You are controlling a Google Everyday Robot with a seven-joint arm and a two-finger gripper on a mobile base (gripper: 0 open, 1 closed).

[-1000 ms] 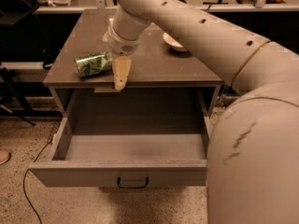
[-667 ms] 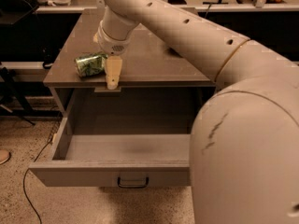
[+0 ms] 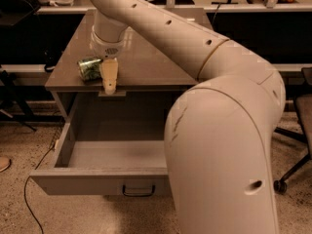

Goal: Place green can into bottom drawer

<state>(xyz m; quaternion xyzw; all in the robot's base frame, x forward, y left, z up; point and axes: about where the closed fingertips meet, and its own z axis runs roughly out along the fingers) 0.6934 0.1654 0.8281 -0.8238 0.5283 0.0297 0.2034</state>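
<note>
Hanging at the bench's (image 3: 156, 57) front edge, my gripper (image 3: 109, 79) sits just beside the green can (image 3: 89, 68), which is shiny, leaf-mottled and lying on its side. I cannot tell whether it grips. The bottom drawer (image 3: 97, 183) stands open below.

**Single arm (image 3: 195, 48) extended forward and left, claw (image 3: 109, 82) pointing down.**

The claw sits at the upper left of the view, at the far end of the arm, with its tan end directed downward at a slant. Directly above the claw is the rounded white wrist (image 3: 108, 38), which shows a small perforated patch toward the camera. Up and to the right of the claw, the forearm (image 3: 151, 16) runs diagonally, marked by a row of small dark holes, to a thin tan seam at the elbow (image 3: 212, 57). Below and to the right of the claw, nearest the camera, the broad upper link (image 3: 224, 160) fills the lower right.
</note>
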